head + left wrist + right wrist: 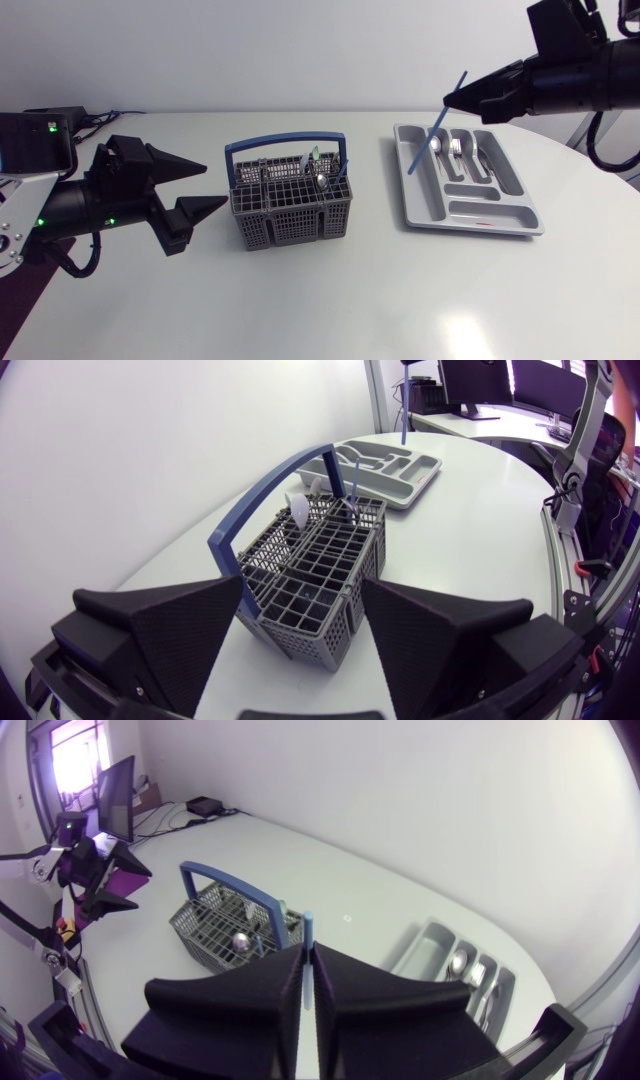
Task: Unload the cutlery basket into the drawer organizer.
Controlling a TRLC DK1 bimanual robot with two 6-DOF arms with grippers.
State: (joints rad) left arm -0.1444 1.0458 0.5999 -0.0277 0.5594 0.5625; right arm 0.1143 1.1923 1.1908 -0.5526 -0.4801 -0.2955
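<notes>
The grey cutlery basket (295,222) with a blue handle stands mid-table and holds a metal spoon (320,181), a green piece and a blue-handled piece. The grey drawer organizer (420,200) lies to its right, with metal cutlery (462,150) in its middle compartments. My right gripper (457,97) hangs above the organizer's far left corner, shut on a thin blue utensil (432,125) that slants down toward the tray. The right wrist view shows that utensil (308,932) pinched between the fingers. My left gripper (215,187) is open, just left of the basket (300,615).
My left arm (95,875) shows beyond the basket (195,925) in the right wrist view. In that view the organizer (430,940) lies beside my right gripper (308,960). White tabletop stretches in front of the basket and tray.
</notes>
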